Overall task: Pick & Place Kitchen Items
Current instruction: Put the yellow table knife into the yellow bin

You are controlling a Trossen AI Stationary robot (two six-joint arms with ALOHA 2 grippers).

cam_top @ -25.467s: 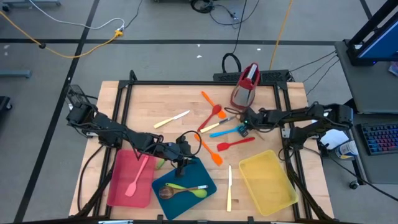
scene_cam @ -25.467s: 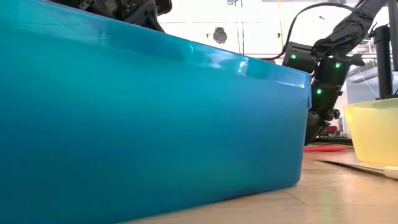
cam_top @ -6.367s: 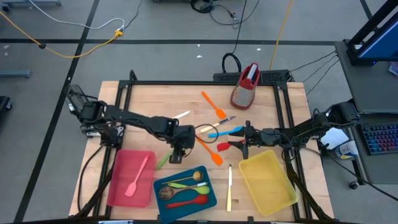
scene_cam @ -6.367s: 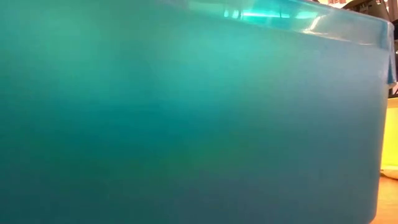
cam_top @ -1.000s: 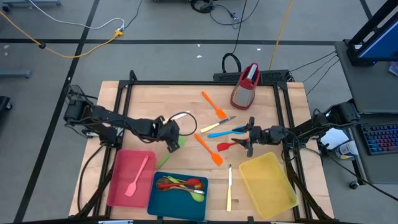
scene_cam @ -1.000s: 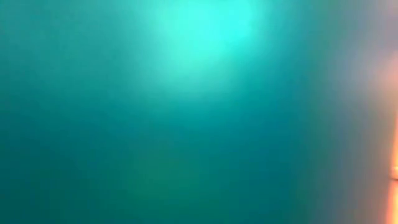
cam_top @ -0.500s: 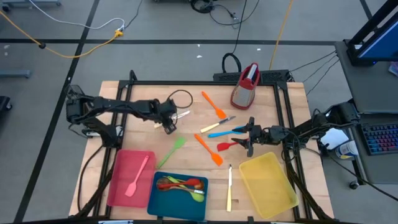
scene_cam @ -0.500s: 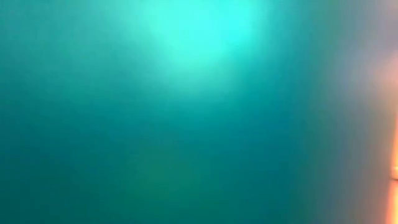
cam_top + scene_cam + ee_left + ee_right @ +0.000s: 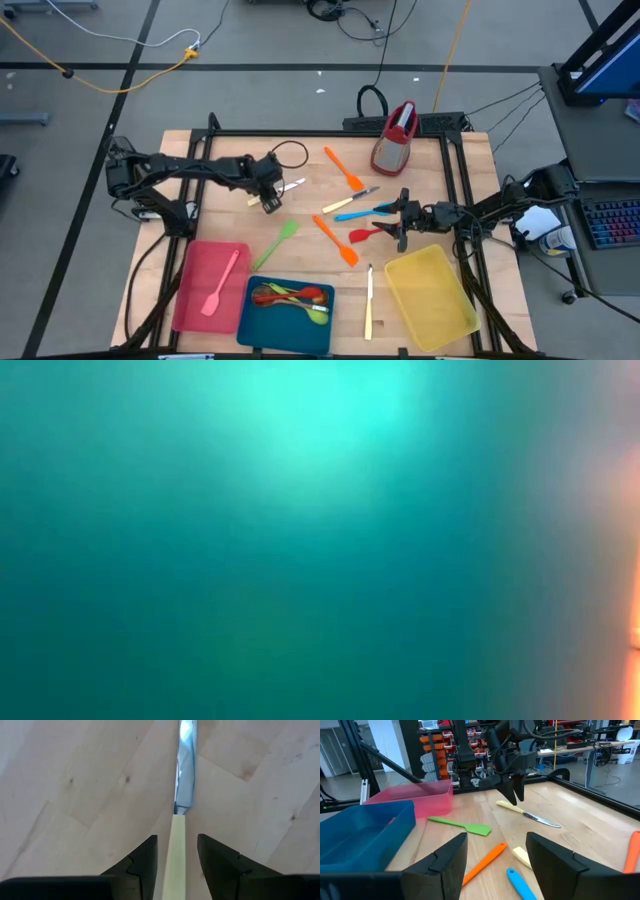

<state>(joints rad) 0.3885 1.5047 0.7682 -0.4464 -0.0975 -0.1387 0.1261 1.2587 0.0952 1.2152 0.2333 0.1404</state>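
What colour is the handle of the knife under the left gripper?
Cream, with a silver blade; the knife shows best in the left wrist view, between the left gripper fingers.

floor: grey, taped lines, yellow cable (image 9: 120, 78) | shelving (image 9: 470, 750) behind | keyboard (image 9: 608, 222) on side desk

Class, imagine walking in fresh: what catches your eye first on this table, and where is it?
Bright utensils lie scattered across the middle of the wooden table. Three trays line the near edge: red tray, blue tray holding spoons, and yellow tray. The left tool stands open astride a cream knife, far left of centre; the red-topped grater stands at the far edge.
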